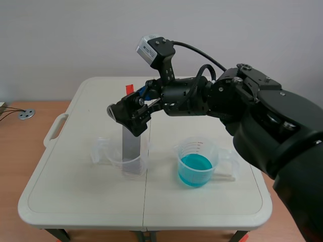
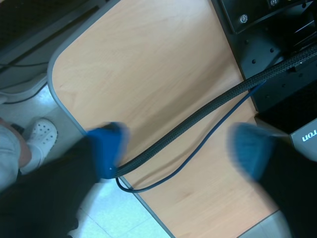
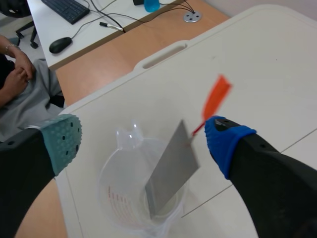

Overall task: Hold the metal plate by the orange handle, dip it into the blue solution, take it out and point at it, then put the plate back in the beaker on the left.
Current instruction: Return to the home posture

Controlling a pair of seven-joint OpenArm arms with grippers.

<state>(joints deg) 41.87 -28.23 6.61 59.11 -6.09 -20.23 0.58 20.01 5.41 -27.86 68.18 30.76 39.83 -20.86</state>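
Observation:
A grey metal plate point(image 3: 171, 171) stands tilted in the clear left beaker point(image 3: 124, 203). Its orange handle point(image 3: 216, 101) sticks up from the upper corner. My right gripper point(image 3: 143, 136) is open above the beaker, with the plate between its spread fingers. The blue pad point(image 3: 225, 141) sits right beside the handle; whether they touch is unclear. In the scene view the right gripper point(image 1: 132, 117) hangs over the plate point(image 1: 131, 146) and left beaker point(image 1: 121, 160). The beaker of blue solution point(image 1: 196, 165) stands to the right. My left gripper point(image 2: 178, 148) is open over a wooden desk, holding nothing.
The white folding table point(image 1: 75, 196) holds both beakers. Black cables point(image 2: 198, 119) cross the wooden desk point(image 2: 148, 64) under the left gripper, and a white shoe point(image 2: 42, 134) shows on the floor. A person point(image 3: 20, 84) sits beyond the table's left side.

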